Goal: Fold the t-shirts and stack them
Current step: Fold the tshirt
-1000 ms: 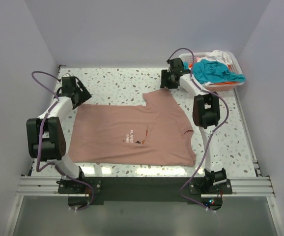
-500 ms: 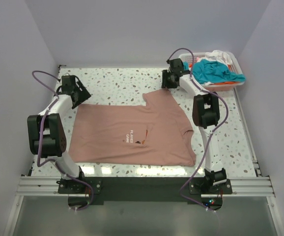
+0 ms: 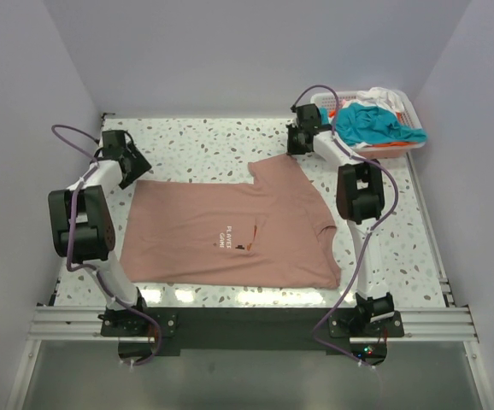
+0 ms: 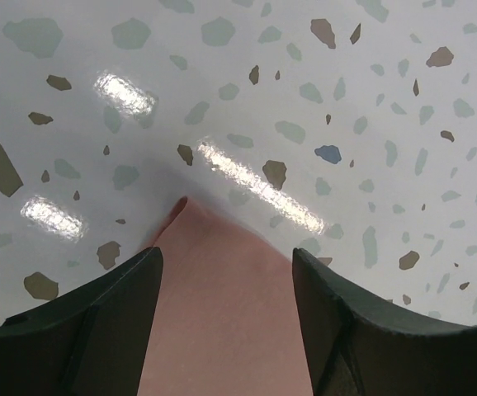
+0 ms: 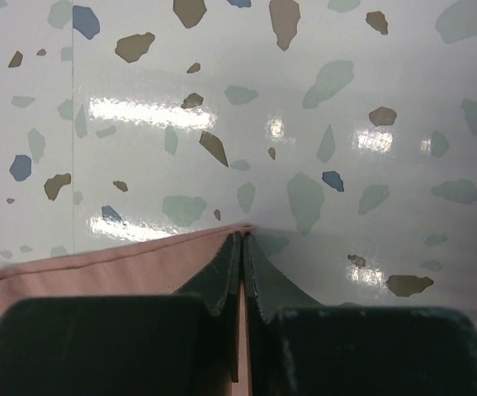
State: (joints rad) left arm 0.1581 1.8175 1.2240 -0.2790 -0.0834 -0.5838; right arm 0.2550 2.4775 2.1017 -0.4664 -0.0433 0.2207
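Note:
A salmon-pink t-shirt [image 3: 230,226] with small white chest lettering lies spread flat on the speckled table. My left gripper [image 3: 134,167] is over its far left corner. In the left wrist view that gripper [image 4: 226,264] is open, its dark fingers [image 4: 98,313] straddling the pink corner [image 4: 222,322]. My right gripper [image 3: 296,147] is at the far right sleeve corner. In the right wrist view it [image 5: 243,239] is shut on the pink hem [image 5: 98,272], with a thin strip of cloth between the pads.
A white lattice basket [image 3: 411,107] stands at the far right corner, holding crumpled teal [image 3: 371,124], white [image 3: 384,96] and orange [image 3: 384,147] t-shirts. Grey walls enclose the table on three sides. Both arm bases sit on the rail at the near edge.
My right gripper has closed onto the sleeve corner. My left arm has shifted slightly left and away, and its jaws have narrowed a little around the shirt corner.

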